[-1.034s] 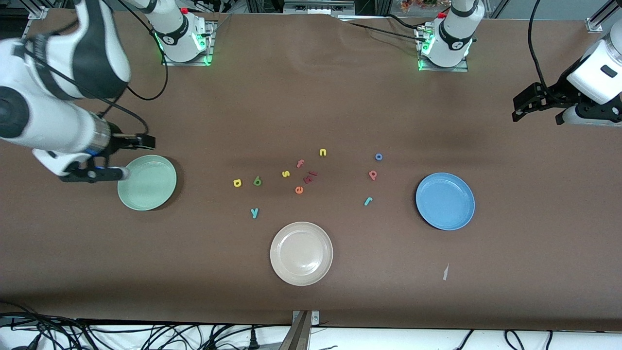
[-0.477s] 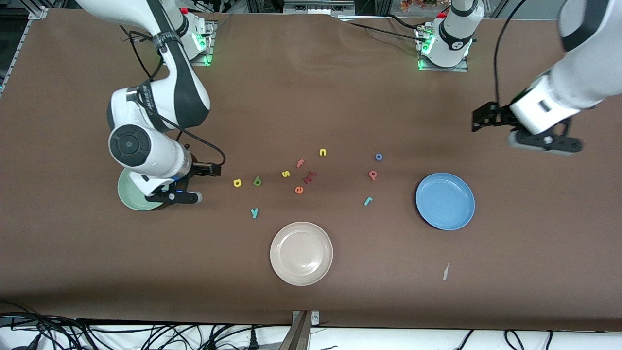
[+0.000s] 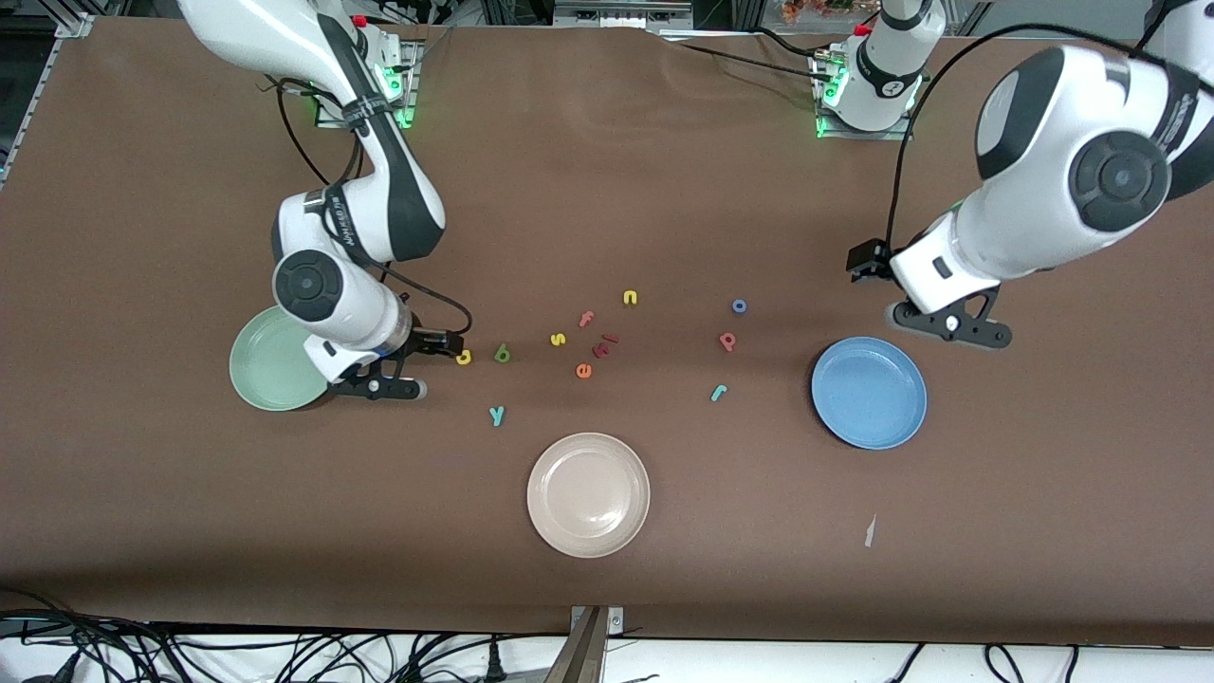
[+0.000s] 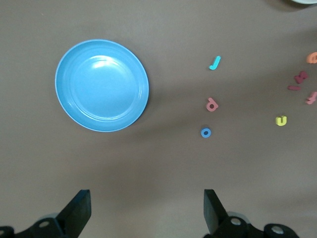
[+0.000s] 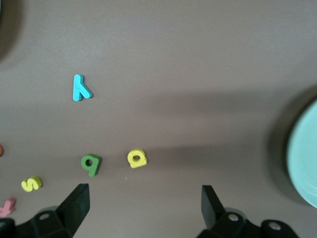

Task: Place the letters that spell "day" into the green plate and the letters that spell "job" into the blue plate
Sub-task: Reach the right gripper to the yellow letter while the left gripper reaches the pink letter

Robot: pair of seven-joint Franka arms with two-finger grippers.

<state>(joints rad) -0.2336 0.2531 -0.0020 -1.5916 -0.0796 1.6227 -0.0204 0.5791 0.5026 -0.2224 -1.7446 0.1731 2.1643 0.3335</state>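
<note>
Toward the left side of the front frame, the green plate (image 3: pixel 270 359) sits on the brown table (image 3: pixel 607 190), partly covered by the right arm. The right gripper (image 3: pixel 417 365) hangs low over the table between that plate and the yellow "a" (image 3: pixel 463 358), its jaws spread wide and holding nothing. Just beside the "a" lies the dark green "b" (image 3: pixel 503 355), and lower in the frame the teal "y" (image 3: pixel 496 415). At the middle of the frame a loose cluster holds a yellow "s" (image 3: pixel 558 339), a pink "f" (image 3: pixel 586 319), a yellow "n" (image 3: pixel 630 298), an orange "e" (image 3: pixel 583 371) and some dark red pieces (image 3: pixel 604 344). Below them, at lower centre, rests a beige plate (image 3: pixel 588 494). Further right come the blue "o" (image 3: pixel 739 305), the pinkish-red "b" (image 3: pixel 727 341) and the teal "j" (image 3: pixel 719 392), all well apart from the blue plate (image 3: pixel 869 393), which is empty. At the right of the frame the left gripper (image 3: pixel 925 302) hovers over the table just above the blue plate in the frame, jaws also wide apart and empty.
</note>
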